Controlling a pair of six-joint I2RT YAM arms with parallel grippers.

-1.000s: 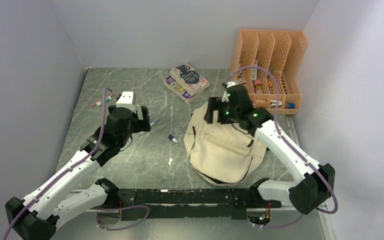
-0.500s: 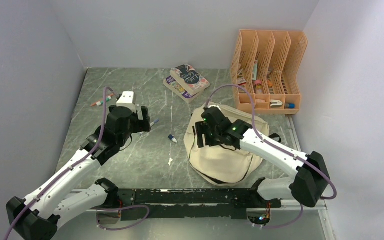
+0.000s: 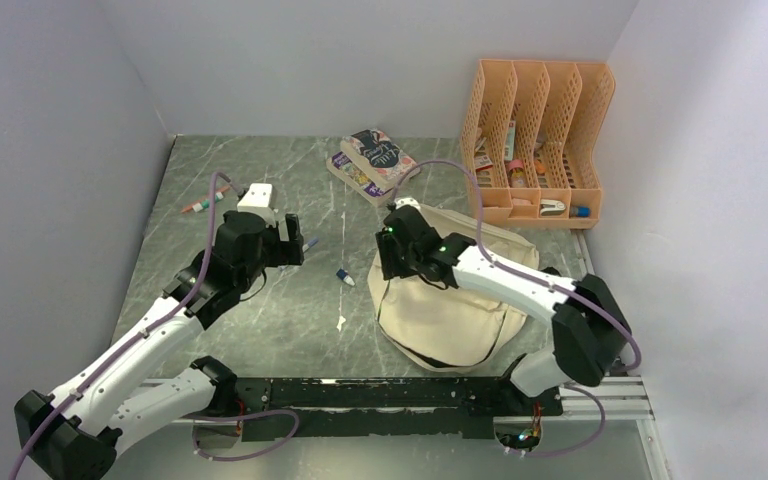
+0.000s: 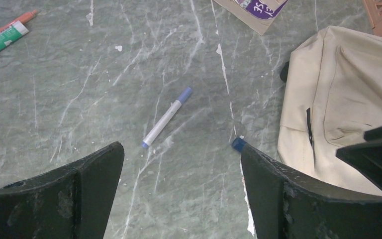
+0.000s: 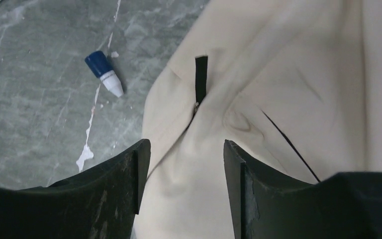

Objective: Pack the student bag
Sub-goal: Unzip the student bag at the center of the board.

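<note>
student bag (image 3: pixel 452 300) on table's (image 3: pixel 260 315) right half

right gripper (image 5: pixel 186 149) stands half-spread over the bag's zipper edge, clamping nothing. left gripper (image 4: pixel 179 154) gapes wide and empty above a blue-capped pen (image 4: pixel 166 117). glue stick (image 4: pixel 5 37) label is too small to read. open marble lies between the arms.

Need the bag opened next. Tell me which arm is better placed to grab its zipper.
Right. Its gripper hangs over the bag, with the black zipper just ahead of its jaws. The left gripper is open over the table by the pen, apart from the bag.
</note>
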